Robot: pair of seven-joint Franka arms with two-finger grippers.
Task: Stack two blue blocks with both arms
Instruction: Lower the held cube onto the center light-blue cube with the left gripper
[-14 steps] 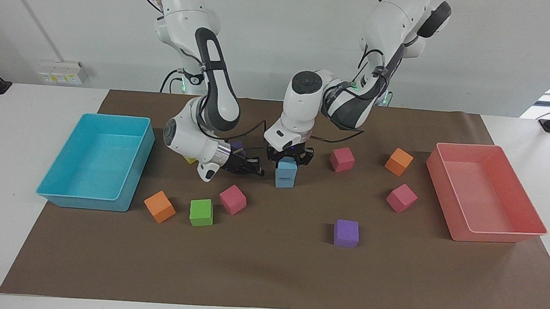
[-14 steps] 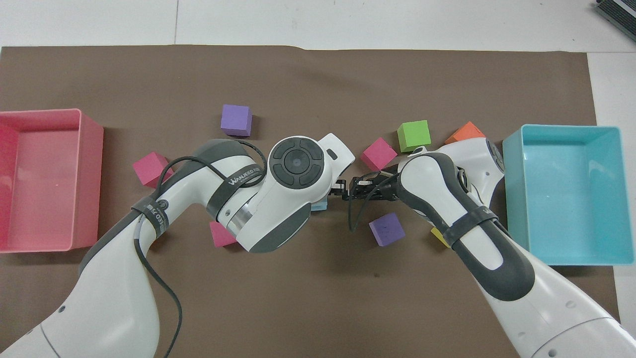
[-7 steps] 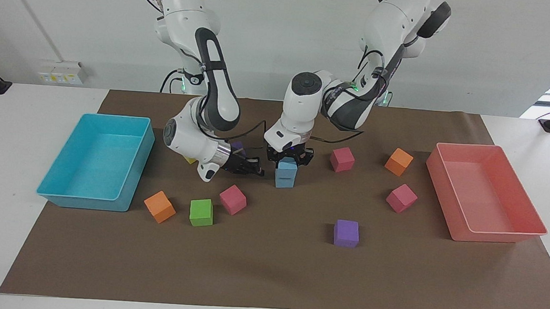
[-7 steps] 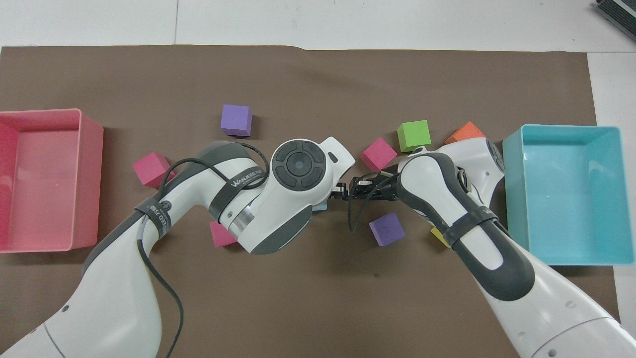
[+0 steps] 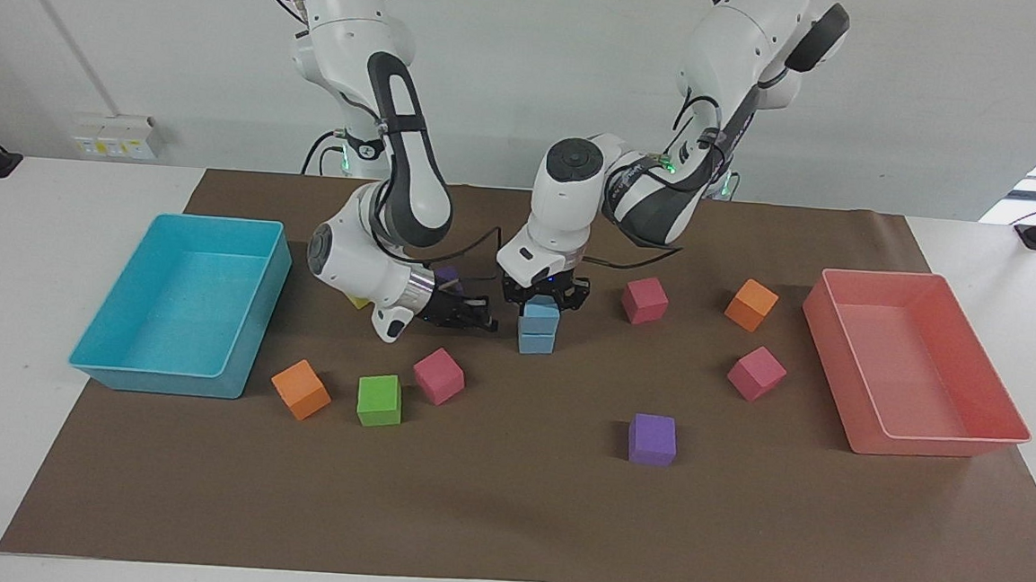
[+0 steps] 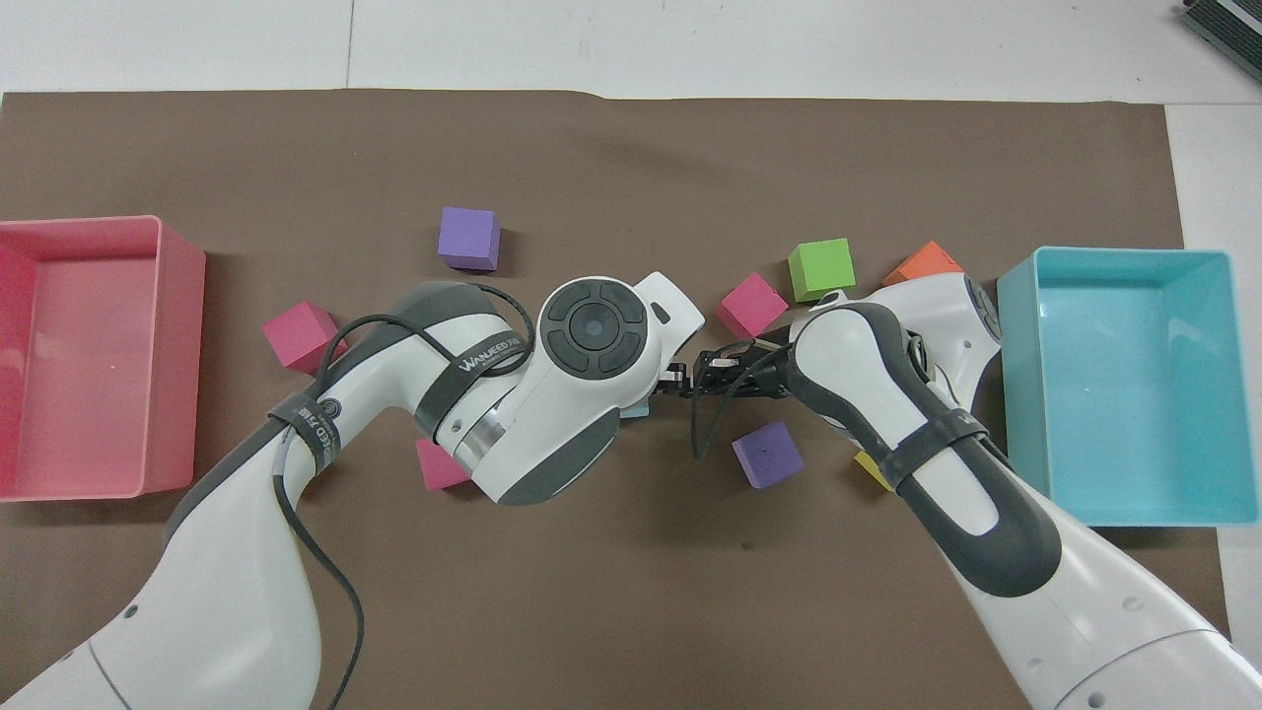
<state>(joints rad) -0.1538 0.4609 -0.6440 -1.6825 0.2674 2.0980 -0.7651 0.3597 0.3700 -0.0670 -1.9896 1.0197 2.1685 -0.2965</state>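
1. Resting the upper blue block (image 5: 539, 317) squarely on the lower blue block (image 5: 536, 341), near the middle of the bench (image 5: 504, 524) and a little toward the edge where the robots stand; judging the stack as already built.
2. Hanging the left hand (image 5: 543, 300) straight down over that stack, with its fingers straddling the top of the upper blue block; not being able to tell whether they are clamped on it or already slackened.
3. Pointing the right hand (image 5: 479, 317) sideways, low over the bench, just beside the stack on the side toward the right arm's end; keeping its fingers together, though apparently carrying nothing.
4. Seeing only a sliver of blue in the overhead view, under the left arm's wrist, so reading contact from the facing view alone.
5. Turning on one relation: lying directly beneath the left hand, with no long axis to speak of in a cube, so probably calling for a loosened grip and a plain vertical withdrawal by the left hand, the nearer of the two.
6. Risking, in my judgement, dragging the upper blue block off its mate through any sideways drift, or nudging the stack with the right hand waiting so close beside it.
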